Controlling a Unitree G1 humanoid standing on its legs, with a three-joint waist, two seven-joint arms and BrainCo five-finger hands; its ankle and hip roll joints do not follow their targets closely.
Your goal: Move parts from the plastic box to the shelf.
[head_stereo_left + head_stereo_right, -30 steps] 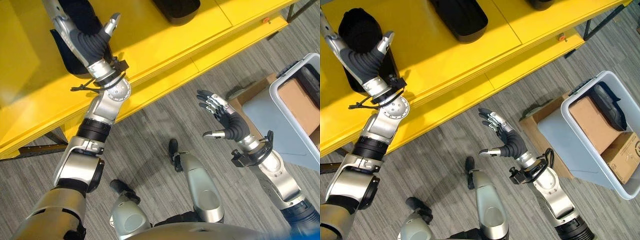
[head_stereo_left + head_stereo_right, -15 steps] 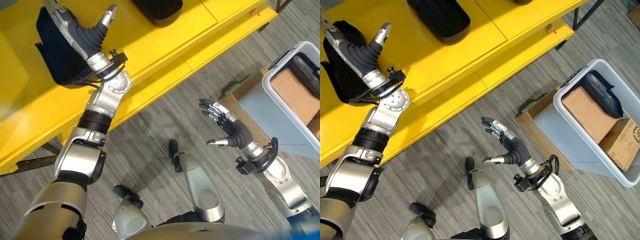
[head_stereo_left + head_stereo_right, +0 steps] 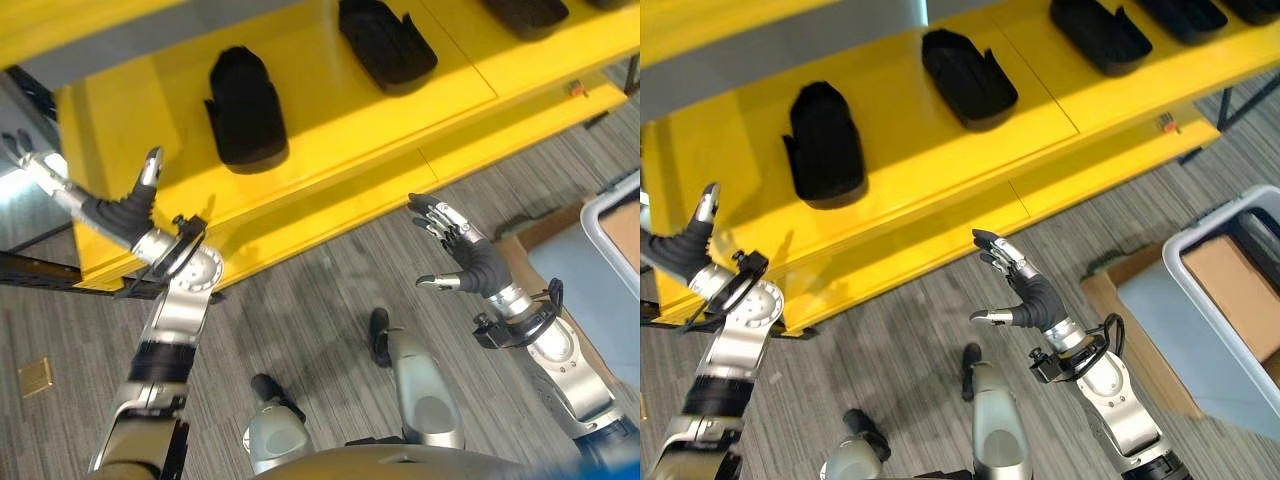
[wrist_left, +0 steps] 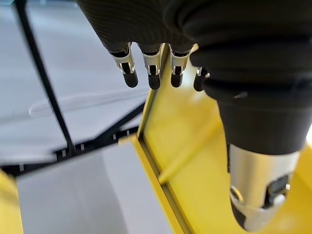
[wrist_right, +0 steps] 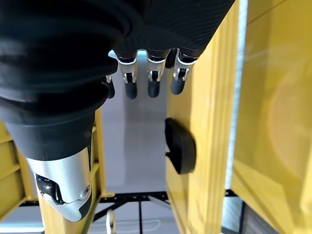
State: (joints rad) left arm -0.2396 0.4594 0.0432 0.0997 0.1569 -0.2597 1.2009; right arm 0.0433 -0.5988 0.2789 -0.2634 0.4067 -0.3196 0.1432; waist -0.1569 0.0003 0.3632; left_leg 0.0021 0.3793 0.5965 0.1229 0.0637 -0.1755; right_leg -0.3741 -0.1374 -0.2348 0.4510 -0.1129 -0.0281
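Both hands hang released and empty, the left hand (image 3: 115, 212) at the yellow shelf's (image 3: 330, 110) left end, the right hand (image 3: 470, 265) over the floor near the plastic box (image 3: 1230, 290)

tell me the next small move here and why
Probably swing the right hand toward the plastic box for another part. Both hands are open and hold nothing; the left hand hangs at the yellow shelf's end, where black parts already lie.

No readable text, label, number or sign anywhere.
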